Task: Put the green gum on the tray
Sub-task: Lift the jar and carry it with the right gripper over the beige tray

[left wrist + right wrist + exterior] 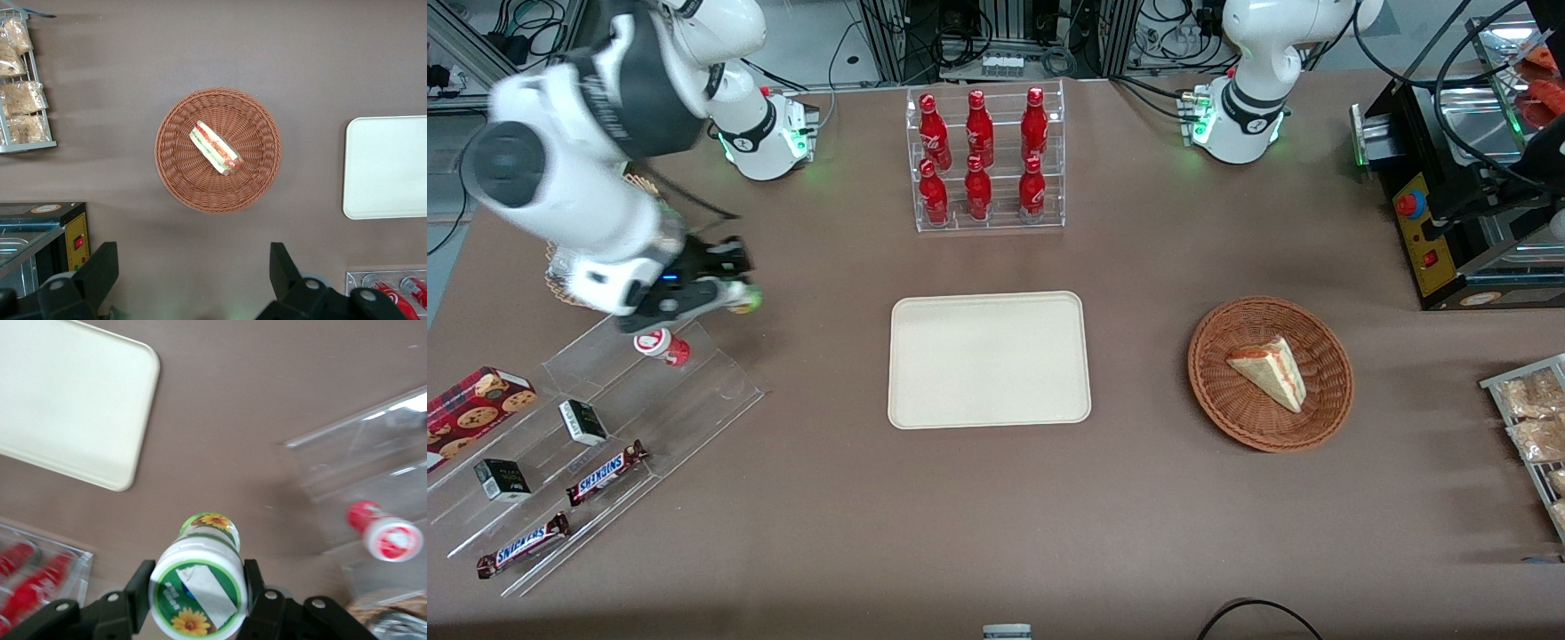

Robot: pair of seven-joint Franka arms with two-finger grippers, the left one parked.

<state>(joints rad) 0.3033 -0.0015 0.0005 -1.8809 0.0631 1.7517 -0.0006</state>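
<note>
Pinching the sunflower-labelled green gum point(199, 587), the tool point(197, 595) moves near the red gum bottle — off the tray point(989, 359).

A brown table point(1138, 498) with cables and metal framing above it.

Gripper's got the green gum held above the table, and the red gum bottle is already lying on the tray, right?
Not quite. The gripper does hold the green gum above the table, but the red gum bottle lies on the clear plastic shelf, not on the tray, as the front view shows.
</note>
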